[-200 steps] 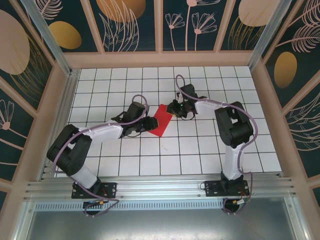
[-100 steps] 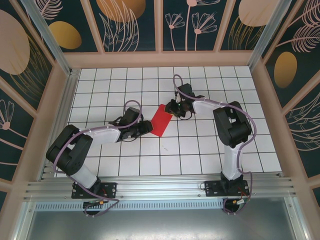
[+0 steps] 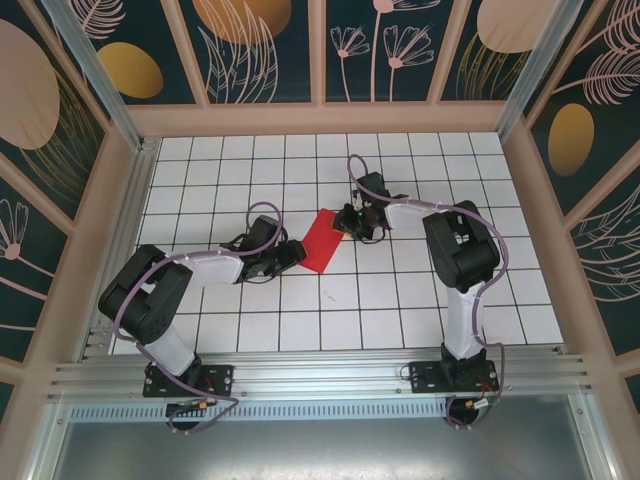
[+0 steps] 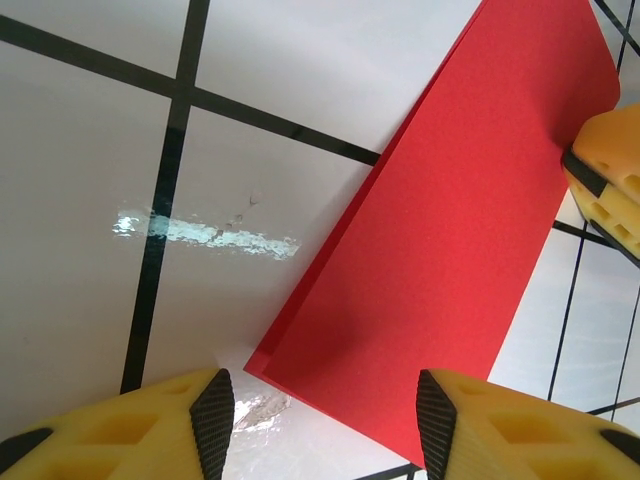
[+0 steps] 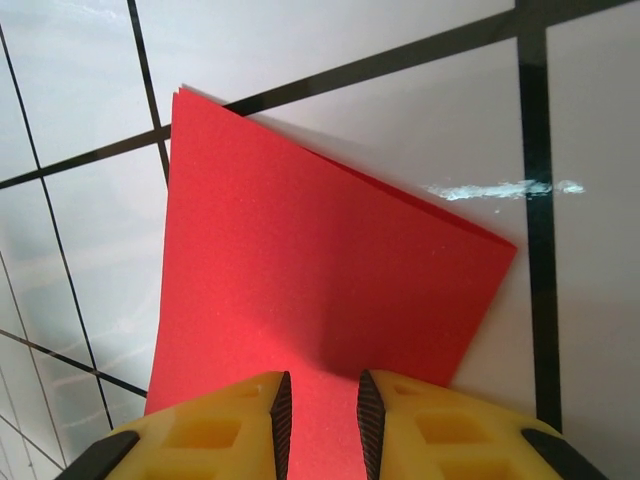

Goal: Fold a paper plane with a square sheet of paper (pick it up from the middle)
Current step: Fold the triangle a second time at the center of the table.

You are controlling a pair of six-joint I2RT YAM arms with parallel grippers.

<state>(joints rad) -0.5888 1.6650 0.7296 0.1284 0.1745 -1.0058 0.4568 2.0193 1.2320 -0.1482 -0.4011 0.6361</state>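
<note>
The square sheet of paper (image 3: 320, 241) lies folded in half on the white grid table, a long red rectangle running diagonally, its two layers slightly offset at the edge (image 4: 460, 230). My left gripper (image 3: 294, 255) sits low at the sheet's near-left corner, part open, its fingertips (image 4: 325, 425) straddling that corner without touching it. My right gripper (image 3: 346, 222) is at the far-right end, its yellow fingers (image 5: 322, 425) a narrow gap apart over the red paper (image 5: 310, 280), which lies flat beneath them. One of its yellow fingers (image 4: 610, 185) rests at the sheet's far end.
The white tiled table (image 3: 360, 300) with black grid lines runs to wooden walls on three sides. Both arms reach in from the near rail (image 3: 320, 375). A shiny smear (image 4: 200, 232) marks the tile in front of the paper.
My left gripper has pulled back to the left and lower, off the sheet's edge. My right gripper stayed at the far end. The folded paper has barely moved.
</note>
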